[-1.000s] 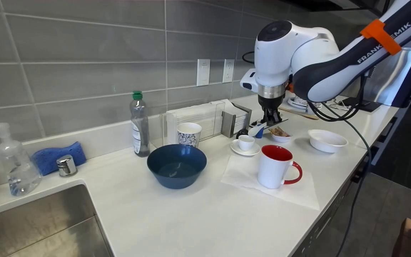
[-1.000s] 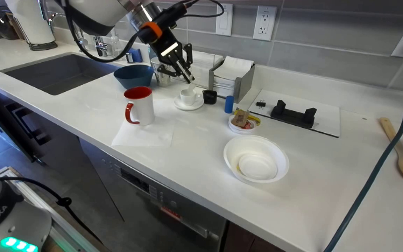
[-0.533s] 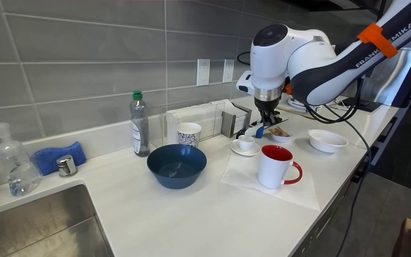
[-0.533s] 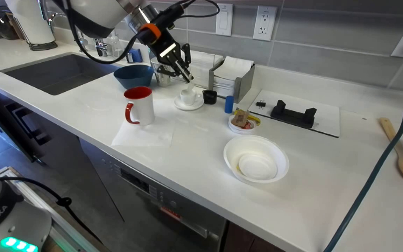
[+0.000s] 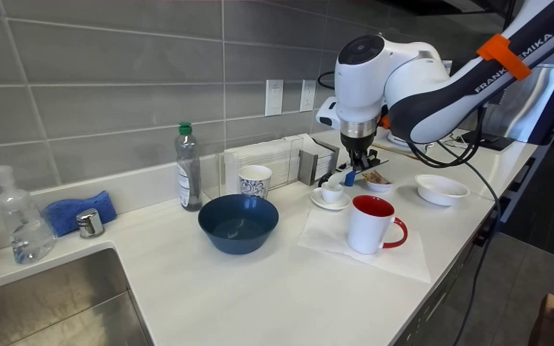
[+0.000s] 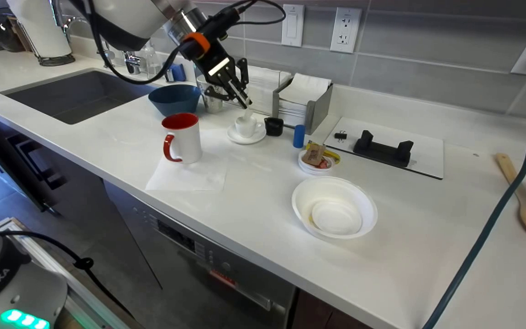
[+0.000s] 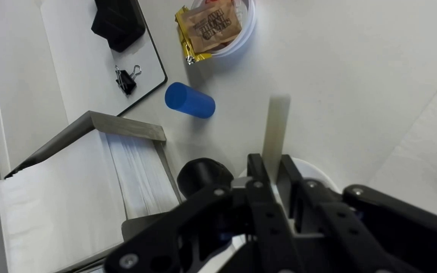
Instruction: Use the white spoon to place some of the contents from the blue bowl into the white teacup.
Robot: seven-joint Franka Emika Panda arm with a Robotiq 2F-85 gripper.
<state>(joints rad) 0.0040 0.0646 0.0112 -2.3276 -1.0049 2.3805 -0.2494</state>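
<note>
My gripper (image 7: 271,167) is shut on the handle of the white spoon (image 7: 275,132), which sticks out past its fingers in the wrist view. In both exterior views the spoon slants down, its lower end at the mouth of the white teacup (image 5: 332,193). Whether it touches the cup's rim I cannot tell. The teacup (image 6: 244,129) stands upright on a white saucer (image 6: 256,138); in the wrist view, the fingers hide most of this pair. The blue bowl (image 5: 238,228) sits apart from the gripper, nearer the sink; what it holds is not clear.
A white mug with red handle (image 5: 371,228) stands on a napkin close to the teacup. Behind are a patterned cup (image 5: 255,180) and a napkin holder (image 6: 302,100). Near the saucer are a black object (image 6: 274,126), a blue cylinder (image 7: 190,100) and a packet dish (image 6: 316,160).
My gripper has come slightly lower with the spoon, shifting left in an exterior view. The spoon's lower end is still at the teacup's mouth.
</note>
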